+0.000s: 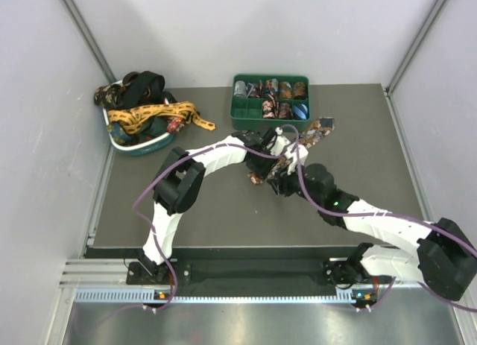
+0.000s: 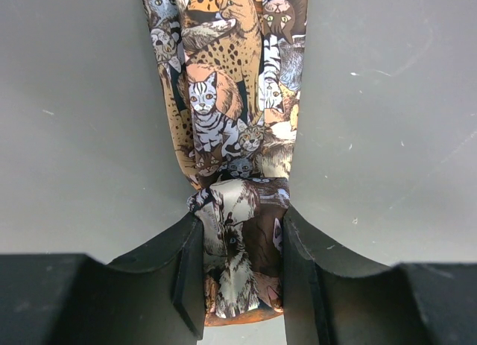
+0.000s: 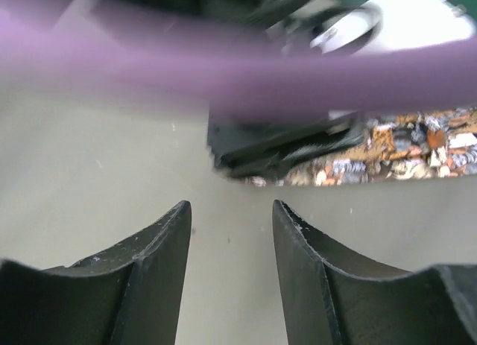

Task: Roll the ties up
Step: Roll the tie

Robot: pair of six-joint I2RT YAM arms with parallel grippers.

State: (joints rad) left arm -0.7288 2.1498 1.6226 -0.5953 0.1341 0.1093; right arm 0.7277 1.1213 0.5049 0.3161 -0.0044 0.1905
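Fingers (image 2: pixel 186 270) of the left gripper (image 2: pixel 240 220) are clamped on the folded end of a cat-patterned tie (image 2: pixel 223 99). Its strip runs flat up the grey table (image 2: pixel 74 99) to the top edge of the left wrist view, where it is cut off, and the bottom of the fold shows between the pads. Seen from above, this tie (image 1: pixel 302 138) lies diagonally at centre frame, mostly covered by both wrists, so the grip itself cannot be made out there. The right gripper (image 3: pixel 231 211) hovers over the table with its fingers (image 3: pixel 160 263) apart and nothing between them. A blurred purple cable (image 3: pixel 223 69) fills the top of its view, and only a slice of the tie shows at the right edge. In the upper centre of the overhead frame a green tray (image 1: pixel 250 124) holds rolled ties (image 1: pixel 272 89), too small to count. At upper left a basket (image 1: pixel 145 146) holds a heap of loose ties (image 1: pixel 156 115), tangled together.
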